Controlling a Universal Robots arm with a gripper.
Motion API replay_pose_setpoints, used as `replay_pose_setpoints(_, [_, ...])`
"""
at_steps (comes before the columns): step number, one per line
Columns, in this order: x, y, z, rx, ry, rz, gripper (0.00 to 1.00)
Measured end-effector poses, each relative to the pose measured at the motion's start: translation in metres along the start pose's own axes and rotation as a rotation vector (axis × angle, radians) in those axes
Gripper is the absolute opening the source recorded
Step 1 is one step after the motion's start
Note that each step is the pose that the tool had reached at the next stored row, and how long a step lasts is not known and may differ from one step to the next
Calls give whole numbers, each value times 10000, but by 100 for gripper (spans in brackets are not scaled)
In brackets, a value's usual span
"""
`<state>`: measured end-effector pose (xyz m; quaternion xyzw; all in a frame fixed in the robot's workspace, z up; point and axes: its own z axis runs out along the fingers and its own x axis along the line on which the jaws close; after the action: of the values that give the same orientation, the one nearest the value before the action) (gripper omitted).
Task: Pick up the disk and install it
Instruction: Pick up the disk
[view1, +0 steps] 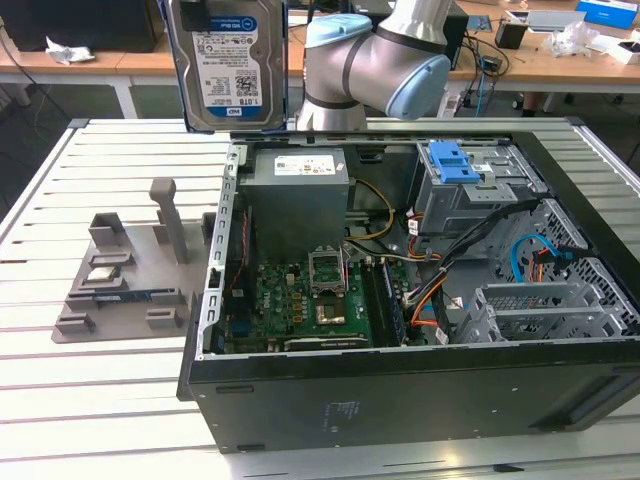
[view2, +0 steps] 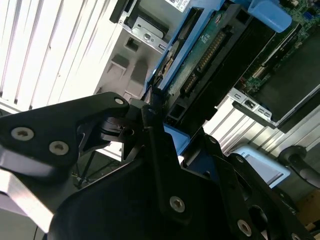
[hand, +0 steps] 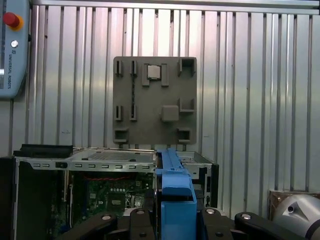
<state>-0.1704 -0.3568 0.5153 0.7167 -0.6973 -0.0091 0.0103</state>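
The disk (view1: 228, 62), gripped between the jaws, carries a white-and-blue label (view1: 225, 68) with barcodes, lines of small print and a capacity figure near its lower edge. Below the jaws, the grey power-supply box (view1: 298, 205) bears a white sticker (view1: 308, 163) whose print cannot be made out. Well apart from the jaws, a grey pendant (hand: 12, 50) has lettering running along its edge, near a red button (hand: 11, 20). The case's dark side panel (view1: 450, 400) shows a faint small marking (view1: 345, 410).
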Motion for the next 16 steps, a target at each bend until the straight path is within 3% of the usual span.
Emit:
replay_pose_setpoints(4, [65, -1, 1, 0, 0, 0, 36])
replay_pose_setpoints(8, [194, -2, 2, 0, 0, 0, 36])
replay_pose_setpoints(16, [363, 0, 5, 0, 0, 0, 36])
